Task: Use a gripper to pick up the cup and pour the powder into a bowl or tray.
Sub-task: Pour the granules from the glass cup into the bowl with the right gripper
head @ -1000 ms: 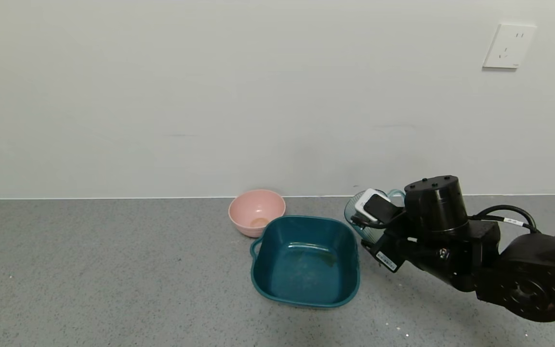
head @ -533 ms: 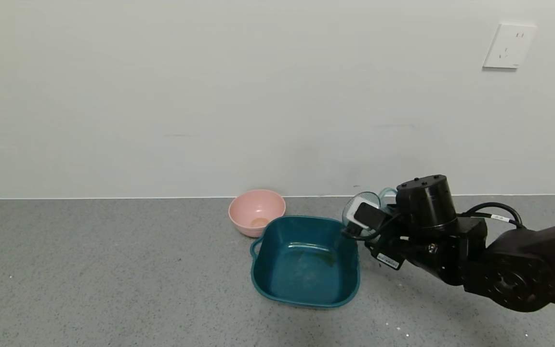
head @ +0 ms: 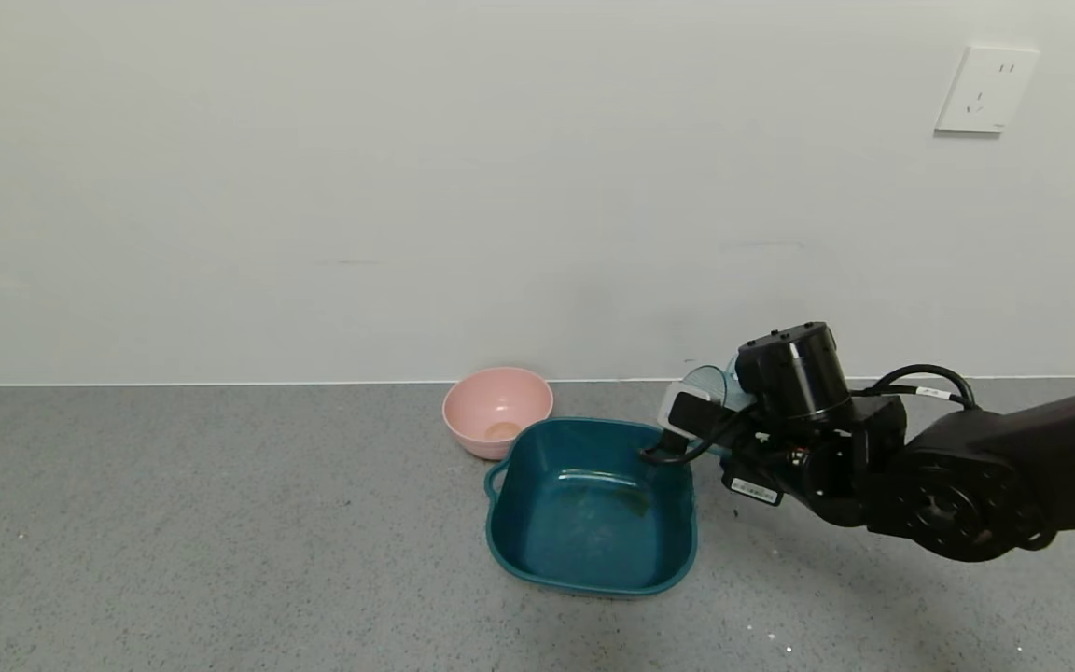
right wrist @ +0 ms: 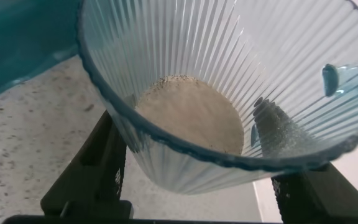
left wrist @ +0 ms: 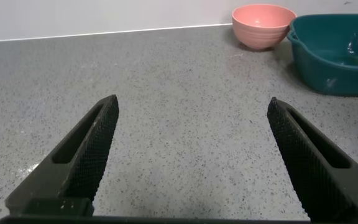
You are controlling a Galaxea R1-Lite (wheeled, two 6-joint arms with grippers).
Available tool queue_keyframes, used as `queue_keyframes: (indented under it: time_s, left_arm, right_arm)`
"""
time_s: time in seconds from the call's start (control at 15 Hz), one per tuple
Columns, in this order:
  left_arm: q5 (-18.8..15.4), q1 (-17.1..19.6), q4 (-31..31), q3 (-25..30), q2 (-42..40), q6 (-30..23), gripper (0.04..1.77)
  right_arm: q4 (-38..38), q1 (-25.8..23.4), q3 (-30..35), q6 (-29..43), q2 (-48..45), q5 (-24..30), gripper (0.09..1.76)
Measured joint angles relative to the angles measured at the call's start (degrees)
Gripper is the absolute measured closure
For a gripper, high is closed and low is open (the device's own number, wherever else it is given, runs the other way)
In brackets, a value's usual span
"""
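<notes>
My right gripper [head: 717, 403] is shut on the cup [head: 707, 382], a ribbed translucent pale-blue mug, and holds it tilted above the table at the far right corner of the teal basin [head: 593, 426]. In the right wrist view the cup [right wrist: 229, 68] fills the frame between the two black fingers [right wrist: 98, 165], with off-white powder [right wrist: 188, 115] lying in its bottom and the basin [right wrist: 17, 43] beside its rim. My left gripper [left wrist: 192, 102] is open and empty, well above bare table, out of the head view. The basin holds no visible powder.
A round pink bowl [head: 497, 407] stands just behind the basin's far left corner; it also shows in the left wrist view [left wrist: 263, 25] next to the basin [left wrist: 331, 59]. The wall runs close behind, with a socket [head: 985, 89]. A few white specks [head: 773, 638] lie front right.
My right arm has moved slightly left with the cup, still at the basin's far right corner. The cup has tilted more toward the basin.
</notes>
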Motion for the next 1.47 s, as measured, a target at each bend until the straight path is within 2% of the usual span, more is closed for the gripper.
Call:
queue_keyframes:
  time_s: [0.4, 1.47]
  left_arm:
    - [0.0, 0.0, 0.0, 0.0, 0.0, 0.0, 0.09]
    - [0.0, 0.0, 0.0, 0.0, 0.0, 0.0, 0.09]
  right_arm:
    - [-0.3, 0.8, -4.1, -8.7, 3.1, -5.9, 0.52]
    - [-0.1, 2.9, -7.4, -26.0, 5.6, -7.4, 0.52]
